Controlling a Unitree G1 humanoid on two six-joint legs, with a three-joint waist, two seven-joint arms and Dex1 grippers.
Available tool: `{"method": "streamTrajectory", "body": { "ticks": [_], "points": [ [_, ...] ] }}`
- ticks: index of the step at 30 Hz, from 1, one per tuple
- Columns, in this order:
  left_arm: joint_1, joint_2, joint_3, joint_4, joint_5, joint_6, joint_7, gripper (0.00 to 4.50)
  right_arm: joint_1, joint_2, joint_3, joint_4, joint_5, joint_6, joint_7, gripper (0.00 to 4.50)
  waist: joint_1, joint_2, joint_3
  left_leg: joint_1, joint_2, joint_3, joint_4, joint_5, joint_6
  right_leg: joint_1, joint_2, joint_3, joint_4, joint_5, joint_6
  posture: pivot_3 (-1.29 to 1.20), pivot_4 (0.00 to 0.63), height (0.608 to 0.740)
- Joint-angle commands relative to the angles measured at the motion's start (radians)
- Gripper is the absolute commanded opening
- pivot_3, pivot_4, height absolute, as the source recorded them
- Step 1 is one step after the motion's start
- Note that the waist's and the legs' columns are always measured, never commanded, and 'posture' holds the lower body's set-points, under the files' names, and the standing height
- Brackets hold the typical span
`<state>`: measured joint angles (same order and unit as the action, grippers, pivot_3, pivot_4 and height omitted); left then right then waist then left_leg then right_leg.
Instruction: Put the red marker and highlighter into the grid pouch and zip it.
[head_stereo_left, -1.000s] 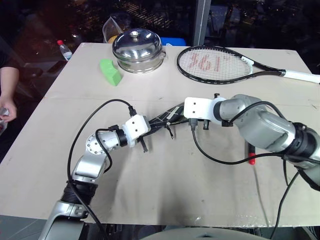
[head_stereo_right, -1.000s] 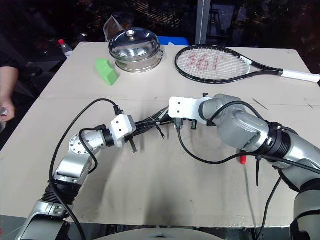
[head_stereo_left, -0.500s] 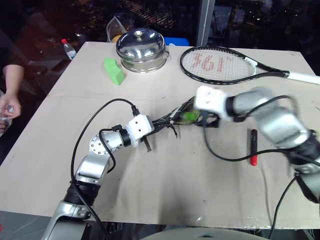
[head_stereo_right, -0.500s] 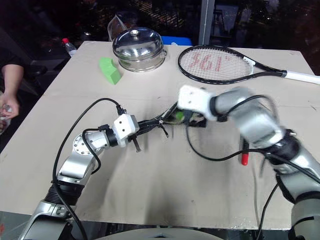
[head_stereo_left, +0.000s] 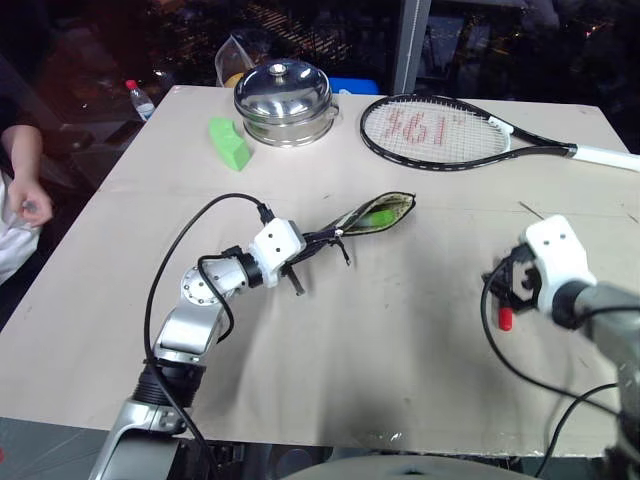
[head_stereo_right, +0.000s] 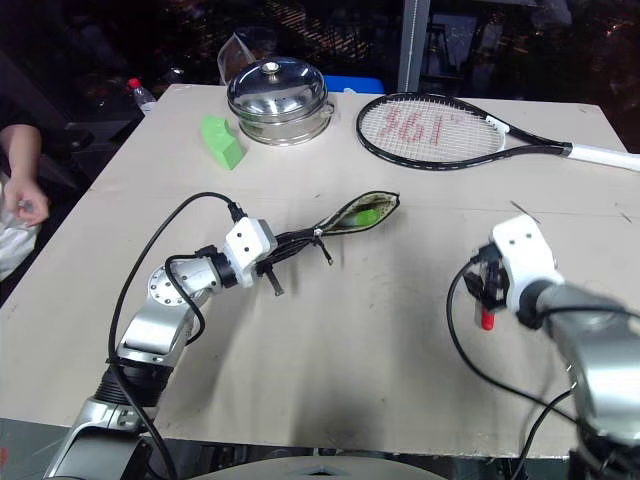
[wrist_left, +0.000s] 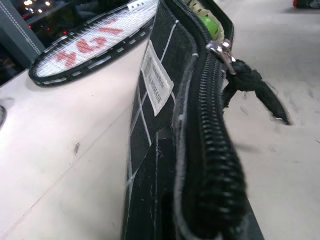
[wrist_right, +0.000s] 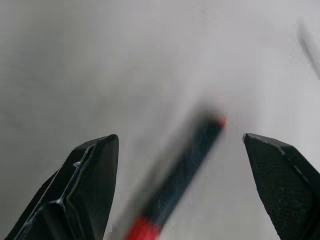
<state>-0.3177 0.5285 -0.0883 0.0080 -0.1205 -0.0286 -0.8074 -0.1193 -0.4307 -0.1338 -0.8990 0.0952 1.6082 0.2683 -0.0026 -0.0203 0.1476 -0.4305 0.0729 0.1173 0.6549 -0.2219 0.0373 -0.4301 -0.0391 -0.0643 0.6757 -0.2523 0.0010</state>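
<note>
The right gripper (wrist_right: 180, 185) was held low over the table (head_stereo_left: 380, 340), fingers (wrist_right: 90, 185) spread wide, the red marker (wrist_right: 180, 170) lying loose between them. Farther in, the left gripper (head_stereo_left: 300, 255) was clamped on the near end of the grid pouch (head_stereo_left: 365, 220), which was raised off the table with its mouth open. The highlighter (head_stereo_left: 381, 215) was seen inside. A racket (head_stereo_left: 450, 130) and a pot (head_stereo_left: 286, 100) were laid at the far edge.

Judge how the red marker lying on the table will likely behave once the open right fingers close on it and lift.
The red marker looks like a slim, rigid barrel, so it should probably stay straight and feel light. Its round shape suggests it may roll on the table if nudged before the right gripper closes. The smooth barrel could slip or pivot between the fingers.
</note>
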Motion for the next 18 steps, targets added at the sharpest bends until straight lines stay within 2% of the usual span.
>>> {"method": "streamTrajectory", "body": {
  "ticks": [1, 2, 5, 8, 10, 11, 14, 15, 18],
  "points": [
    [-0.033, -0.002, -0.001, 0.001, -0.002, -0.024, -0.013, 0.00, 0.014, 0.082, 0.042, 0.004, -0.058, 0.006, -0.138, 4.02, -0.009, 0.000, 0.000, 0.000, 0.000, 0.000, 0.000, 0.000, 0.000, 0.000, 0.000, 0.000, 0.000, -0.001, 0.002, 0.00, 0.150, 0.740],
    [-0.036, -0.002, -0.002, 0.004, -0.002, -0.026, -0.015, 0.00, 0.018, 0.107, 0.047, 0.017, -0.063, 0.006, -0.157, 4.02, -0.011, 0.000, 0.000, 0.000, 0.000, 0.000, 0.000, 0.000, 0.001, 0.000, 0.001, 0.000, 0.000, -0.001, 0.003, 0.00, 0.150, 0.740],
    [-0.040, 0.000, -0.002, 0.003, 0.000, -0.028, -0.020, 0.00, 0.037, 0.158, 0.032, 0.051, -0.078, 0.006, -0.195, 3.37, -0.012, -0.001, -0.001, 0.002, 0.001, -0.001, 0.000, 0.000, 0.001, 0.001, 0.002, 0.000, 0.001, -0.002, 0.003, 0.00, 0.150, 0.740],
    [-0.036, 0.000, 0.005, -0.005, -0.008, -0.021, -0.023, 0.00, 0.053, 0.137, -0.002, 0.028, -0.055, 0.006, -0.167, 1.85, -0.010, -0.004, -0.003, 0.002, 0.001, -0.001, 0.000, 0.000, 0.001, 0.001, 0.002, 0.000, 0.001, -0.001, 0.002, 0.00, 0.150, 0.740],
    [-0.030, -0.002, 0.007, -0.012, -0.014, -0.019, -0.026, 0.00, 0.063, 0.084, -0.015, -0.002, -0.013, 0.006, -0.116, 1.04, -0.001, -0.004, -0.003, 0.001, 0.000, -0.001, 0.000, 0.000, 0.001, 0.001, 0.001, 0.000, 0.001, -0.001, 0.002, 0.00, 0.150, 0.740],
    [-0.029, -0.003, 0.007, -0.013, -0.015, -0.020, -0.027, 0.00, 0.066, 0.057, -0.021, -0.011, 0.009, 0.006, -0.092, 0.39, 0.001, -0.004, -0.003, 0.001, -0.001, -0.001, 0.001, 0.000, 0.002, 0.001, 0.000, 0.000, 0.000, -0.001, 0.002, 0.00, 0.150, 0.740],
    [-0.029, -0.009, 0.000, -0.014, -0.017, -0.021, -0.033, 0.00, 0.080, -0.087, -0.055, -0.046, 0.096, 0.006, 0.039, 0.24, 0.003, -0.004, -0.003, 0.000, -0.001, -0.001, 0.001, -0.001, 0.002, 0.001, 0.000, 0.000, 0.000, 0.000, 0.001, 0.00, 0.150, 0.740],
    [-0.031, -0.011, -0.002, -0.014, -0.016, -0.024, -0.034, 0.00, 0.090, -0.170, -0.062, -0.059, 0.125, -0.025, 0.099, 0.24, 0.001, -0.004, -0.003, 0.000, -0.001, -0.001, 0.001, -0.001, 0.002, 0.001, 0.000, 0.000, -0.001, 0.000, 0.000, 0.00, 0.150, 0.740],
    [-0.037, -0.015, -0.006, -0.011, -0.018, -0.038, -0.048, 0.00, 0.041, -0.369, -0.106, -0.104, 0.240, -0.242, 0.335, 0.24, -0.009, -0.001, -0.001, 0.000, -0.001, -0.002, 0.000, -0.001, 0.002, 0.001, 0.001, 0.000, -0.001, 0.000, 0.000, 0.00, 0.150, 0.740]
  ]
}}
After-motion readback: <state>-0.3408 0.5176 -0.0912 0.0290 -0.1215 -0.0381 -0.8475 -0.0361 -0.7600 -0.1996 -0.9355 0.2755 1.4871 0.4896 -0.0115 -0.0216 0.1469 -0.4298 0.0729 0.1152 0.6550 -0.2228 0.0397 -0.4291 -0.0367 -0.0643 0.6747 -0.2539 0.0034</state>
